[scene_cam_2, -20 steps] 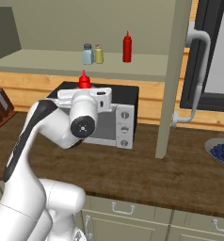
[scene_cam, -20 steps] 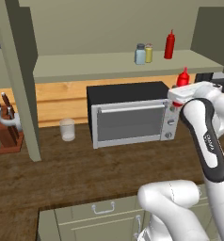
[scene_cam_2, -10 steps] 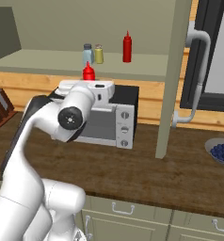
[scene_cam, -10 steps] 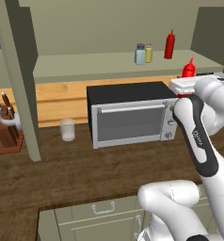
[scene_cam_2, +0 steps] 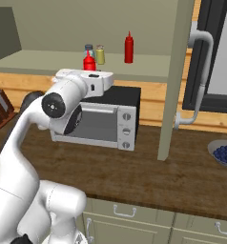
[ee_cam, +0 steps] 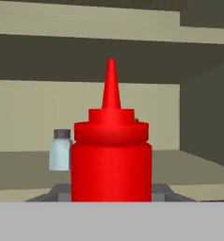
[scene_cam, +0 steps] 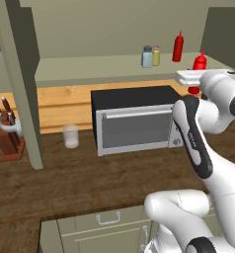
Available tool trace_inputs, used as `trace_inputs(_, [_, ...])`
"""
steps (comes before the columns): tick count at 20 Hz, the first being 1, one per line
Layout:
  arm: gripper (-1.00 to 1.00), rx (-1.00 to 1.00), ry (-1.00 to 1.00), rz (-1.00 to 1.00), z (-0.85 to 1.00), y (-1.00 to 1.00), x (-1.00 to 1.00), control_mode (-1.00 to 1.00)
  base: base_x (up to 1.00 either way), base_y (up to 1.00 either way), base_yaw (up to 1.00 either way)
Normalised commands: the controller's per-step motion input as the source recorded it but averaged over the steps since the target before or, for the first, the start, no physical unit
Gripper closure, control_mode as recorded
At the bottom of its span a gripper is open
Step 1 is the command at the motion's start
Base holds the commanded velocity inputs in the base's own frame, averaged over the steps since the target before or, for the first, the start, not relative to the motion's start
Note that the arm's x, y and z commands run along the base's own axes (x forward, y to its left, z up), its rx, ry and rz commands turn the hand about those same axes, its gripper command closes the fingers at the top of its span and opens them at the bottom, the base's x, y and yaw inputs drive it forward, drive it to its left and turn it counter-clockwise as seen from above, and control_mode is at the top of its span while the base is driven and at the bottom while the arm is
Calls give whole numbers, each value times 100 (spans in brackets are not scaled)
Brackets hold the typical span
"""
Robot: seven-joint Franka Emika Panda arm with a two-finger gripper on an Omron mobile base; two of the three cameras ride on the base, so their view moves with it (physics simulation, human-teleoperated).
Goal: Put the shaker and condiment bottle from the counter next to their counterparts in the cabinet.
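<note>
The arm is raised in front of the cabinet (scene_cam: 25, 99), its hand level with the shelf (scene_cam: 90, 69). The gripper (scene_cam: 191, 81) has its jaws clamped on a red condiment bottle (scene_cam: 199, 63), which stands upright in the grip with its pointed nozzle up. In the right base view the same held bottle (scene_cam_2: 89, 62) rises just above the white hand, in front of the two shakers. In the hand view the bottle (ee_cam: 111, 155) stands close and upright, and the pale blue-grey shaker (ee_cam: 61, 149) shows just beside it, farther back on the shelf.

On the shelf, toward its right half, the blue-grey shaker (scene_cam: 147, 57) and the yellowish shaker (scene_cam: 156, 56) stand side by side, very near each other. The second red bottle (scene_cam: 177, 47) stands upright a little to their right and farther back, apart from them. The held bottle is still in the air in front of the shelf, not yet touching it.

Below the shelf a black toaster oven (scene_cam: 132, 121) sits on the dark wood surface (scene_cam: 90, 183), against the back wall. A small clear glass (scene_cam: 70, 136) stands just left of the toaster oven, and a knife block (scene_cam: 8, 138) sits near the surface's left edge. Over in the right base view a bowl of blueberries (scene_cam_2: 225, 153) rests near the surface's right edge, past the cabinet's post.
</note>
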Motion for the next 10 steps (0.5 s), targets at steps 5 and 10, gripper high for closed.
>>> trace_inputs(5, [100,0,0,-14,34,0,0,-100,0,0,0])
trace_inputs(10, [100,0,0,-14,32,0,0,-100,0,0,0])
